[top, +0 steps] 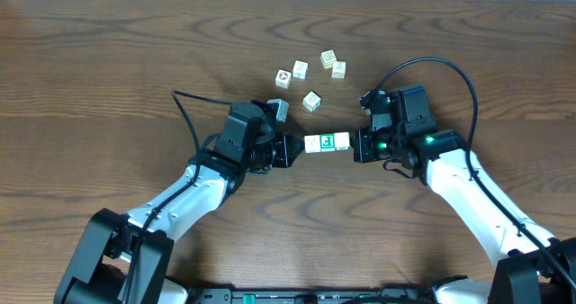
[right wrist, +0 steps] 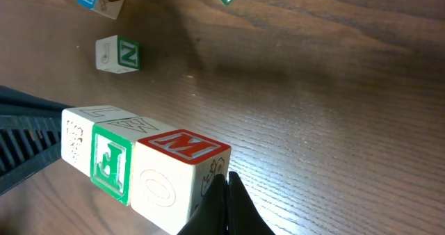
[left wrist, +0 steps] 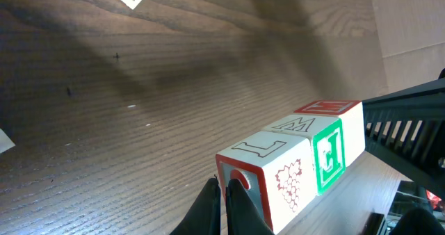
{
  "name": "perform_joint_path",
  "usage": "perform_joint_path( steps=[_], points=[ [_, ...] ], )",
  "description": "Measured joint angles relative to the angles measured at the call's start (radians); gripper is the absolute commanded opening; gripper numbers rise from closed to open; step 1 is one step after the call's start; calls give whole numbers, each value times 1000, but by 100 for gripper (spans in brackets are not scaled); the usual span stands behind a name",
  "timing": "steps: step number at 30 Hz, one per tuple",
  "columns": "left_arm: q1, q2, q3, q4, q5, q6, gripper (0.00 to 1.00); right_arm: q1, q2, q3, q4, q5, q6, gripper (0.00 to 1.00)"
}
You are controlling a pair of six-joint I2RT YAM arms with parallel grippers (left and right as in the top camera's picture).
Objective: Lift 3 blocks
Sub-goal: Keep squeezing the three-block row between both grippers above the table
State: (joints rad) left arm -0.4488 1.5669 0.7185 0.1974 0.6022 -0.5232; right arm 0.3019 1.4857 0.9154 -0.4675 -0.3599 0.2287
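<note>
blocks (top: 326, 142): 3 in a row | left gripper (top: 299, 147): closed, pressing one end | right gripper (top: 355, 145): closed, other end

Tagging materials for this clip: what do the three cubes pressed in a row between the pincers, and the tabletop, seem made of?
The three cream letter cubes look like light wood, smooth, with painted red and green faces and outlined letters; no grain resolves, so unsure. The dark brown table shows streaky grain, matte: wood or wood-look laminate.

The blocks (right wrist: 111, 162) show a red N, green F and outlined L; a loose cube (right wrist: 118, 54) shows N.
</note>
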Motion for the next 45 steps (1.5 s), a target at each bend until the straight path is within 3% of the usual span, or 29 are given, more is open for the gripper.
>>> perform_joint_path(
  steps=[45],
  points=[
    [-35,0,0,-7,-45,3,7,16,39,0,4,64,17,1]
  ],
)
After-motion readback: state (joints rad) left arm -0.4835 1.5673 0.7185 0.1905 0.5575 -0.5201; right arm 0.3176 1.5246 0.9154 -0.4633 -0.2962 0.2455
